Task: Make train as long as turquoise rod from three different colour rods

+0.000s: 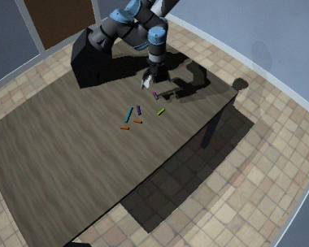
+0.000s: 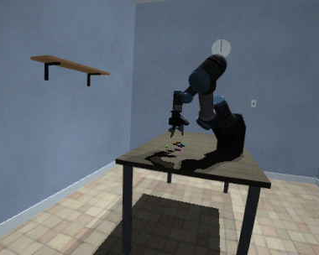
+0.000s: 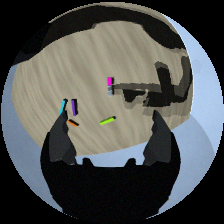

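Note:
My gripper (image 1: pixel 156 84) (image 2: pixel 177 135) (image 3: pixel 109 110) is open and empty, above the table. A magenta rod (image 1: pixel 154 93) (image 3: pixel 110 81) and a grey rod (image 1: pixel 156 97) (image 3: pixel 110 91) lie end to end in line, touching or almost touching; the grey one is partly shaded. The turquoise rod (image 1: pixel 128 114) (image 3: pixel 63 106) lies beside a purple rod (image 1: pixel 138 110) (image 3: pixel 74 107), with a gap between them. A lime rod (image 1: pixel 161 111) (image 2: pixel 167 146) (image 3: pixel 107 121) lies apart at an angle. One orange rod (image 1: pixel 137 121) (image 3: pixel 73 123) lies near the purple one's end; another orange rod (image 1: pixel 124 127) lies beyond the turquoise one.
The wooden table (image 1: pixel 71 162) (image 2: pixel 200 144) carries the arm's dark base (image 1: pixel 88 61) (image 2: pixel 231 134) near one edge. The arm's shadow falls beside the magenta and grey rods. A wall shelf (image 2: pixel 70 65) is well away from the arm.

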Controlling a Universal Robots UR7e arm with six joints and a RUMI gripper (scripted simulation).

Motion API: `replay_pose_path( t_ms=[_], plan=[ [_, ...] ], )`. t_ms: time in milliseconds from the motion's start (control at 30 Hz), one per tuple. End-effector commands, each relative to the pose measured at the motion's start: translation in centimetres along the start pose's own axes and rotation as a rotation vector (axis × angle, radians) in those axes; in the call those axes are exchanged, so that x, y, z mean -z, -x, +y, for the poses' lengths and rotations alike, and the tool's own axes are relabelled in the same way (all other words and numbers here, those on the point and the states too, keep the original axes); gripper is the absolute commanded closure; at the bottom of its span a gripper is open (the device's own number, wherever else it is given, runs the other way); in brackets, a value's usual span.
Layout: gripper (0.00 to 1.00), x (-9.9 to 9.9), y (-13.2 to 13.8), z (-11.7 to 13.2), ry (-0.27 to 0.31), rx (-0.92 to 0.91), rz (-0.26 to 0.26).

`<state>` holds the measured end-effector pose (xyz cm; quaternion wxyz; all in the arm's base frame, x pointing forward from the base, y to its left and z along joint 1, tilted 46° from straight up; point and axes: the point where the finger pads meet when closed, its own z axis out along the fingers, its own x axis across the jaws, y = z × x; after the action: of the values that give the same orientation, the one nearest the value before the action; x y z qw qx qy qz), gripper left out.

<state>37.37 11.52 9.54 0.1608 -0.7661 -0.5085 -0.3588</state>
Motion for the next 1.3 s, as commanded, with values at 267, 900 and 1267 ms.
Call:
replay_pose_path(
  t_ms=[267, 900, 1267],
  plan=[
    [0.00, 0.0, -0.2, 0.3, 0.001, -0.115, -0.001],
    [0.00, 0.0, -0.8, 1.0, 0.001, -0.453, -0.001],
    [0.00, -0.1, -1.1, 1.8, 0.001, -0.712, -0.002]
  ],
)
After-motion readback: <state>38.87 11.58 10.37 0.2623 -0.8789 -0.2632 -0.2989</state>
